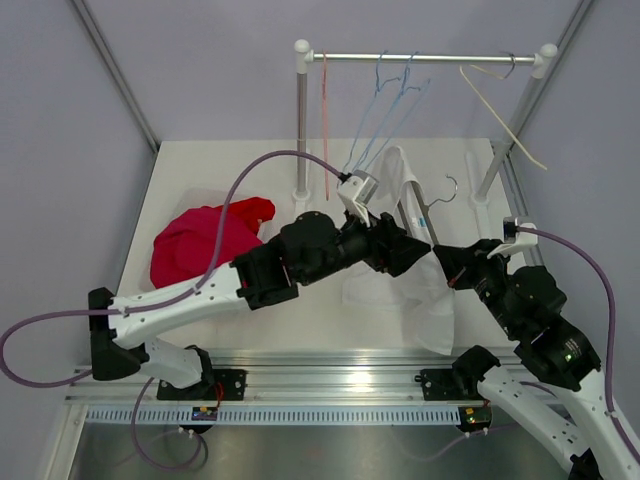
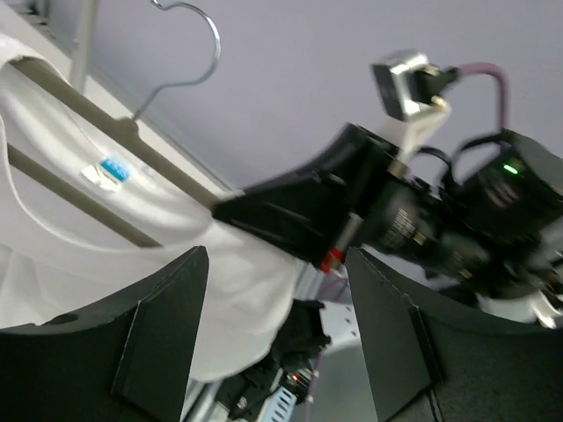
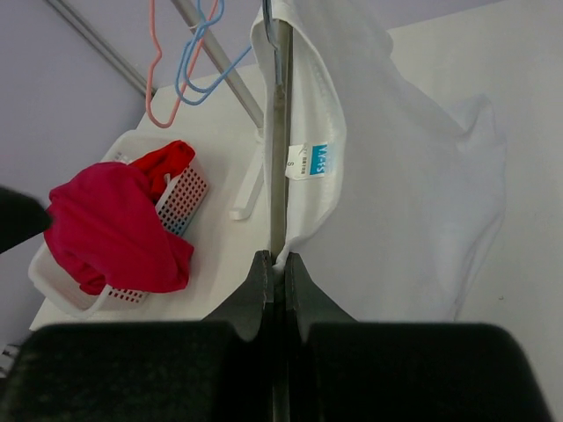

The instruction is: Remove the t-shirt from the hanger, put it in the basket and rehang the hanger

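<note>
Right gripper (image 3: 274, 274) pinches the hanger (image 3: 278, 132); left gripper (image 2: 277, 264) is spread near the t-shirt (image 2: 53, 237). We fear it catches the hanger bar with the cloth and jams.

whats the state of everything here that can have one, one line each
shirt: on the hanger, lower part draped on the table
hanger: off the rail, clamped by the right tool
right tool: shut on hanger
left tool: open, holding nothing
red cloth: heaped in the basket
basket: upright, overfull
spare hangers: hanging on the rail
</note>
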Action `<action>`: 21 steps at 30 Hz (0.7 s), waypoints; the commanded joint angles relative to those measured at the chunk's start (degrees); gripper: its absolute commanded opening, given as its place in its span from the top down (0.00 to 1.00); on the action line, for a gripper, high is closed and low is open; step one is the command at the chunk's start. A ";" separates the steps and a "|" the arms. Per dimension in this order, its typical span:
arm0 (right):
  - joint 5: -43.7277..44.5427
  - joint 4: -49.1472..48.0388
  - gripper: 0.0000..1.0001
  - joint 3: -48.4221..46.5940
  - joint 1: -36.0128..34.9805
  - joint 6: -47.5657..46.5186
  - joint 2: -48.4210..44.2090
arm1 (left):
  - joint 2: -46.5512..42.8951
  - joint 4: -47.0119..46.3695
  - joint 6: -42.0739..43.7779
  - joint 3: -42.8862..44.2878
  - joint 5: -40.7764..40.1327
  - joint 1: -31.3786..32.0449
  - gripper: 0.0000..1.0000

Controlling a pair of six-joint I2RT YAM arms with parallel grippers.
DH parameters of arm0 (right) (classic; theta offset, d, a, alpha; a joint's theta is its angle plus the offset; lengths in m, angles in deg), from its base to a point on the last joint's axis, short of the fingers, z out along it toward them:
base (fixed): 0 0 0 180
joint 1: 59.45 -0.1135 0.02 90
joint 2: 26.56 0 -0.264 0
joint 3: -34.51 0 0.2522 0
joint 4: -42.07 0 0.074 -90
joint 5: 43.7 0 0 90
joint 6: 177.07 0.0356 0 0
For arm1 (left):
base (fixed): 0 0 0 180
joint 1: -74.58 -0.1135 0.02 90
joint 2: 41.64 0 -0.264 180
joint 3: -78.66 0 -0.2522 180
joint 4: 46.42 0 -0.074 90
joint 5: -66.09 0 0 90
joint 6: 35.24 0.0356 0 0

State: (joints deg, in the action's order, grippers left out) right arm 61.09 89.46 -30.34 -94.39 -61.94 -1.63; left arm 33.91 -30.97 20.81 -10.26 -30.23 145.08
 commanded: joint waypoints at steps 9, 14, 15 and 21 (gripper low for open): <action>-7.14 -5.94 1.00 -6.21 -0.66 -4.82 -0.67 | 17.87 2.35 -4.27 15.85 -6.43 -5.63 0.25; -8.72 -5.68 1.00 -7.09 -0.66 -5.09 -0.76 | 19.90 -4.56 -6.74 14.89 -0.80 -7.75 0.28; -9.16 -5.59 1.00 -7.09 -0.66 -5.00 -0.67 | 19.99 -5.99 -6.91 14.53 0.17 -7.66 0.31; -12.14 -4.62 1.00 -6.48 -0.66 -3.68 -0.76 | 17.09 -13.55 -7.00 9.62 0.27 -7.66 0.41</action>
State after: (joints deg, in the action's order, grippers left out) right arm 52.74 88.58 -34.45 -94.39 -65.75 -1.76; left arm 54.06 -35.95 14.67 1.89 -30.43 137.19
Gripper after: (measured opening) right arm 0.046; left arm 0.614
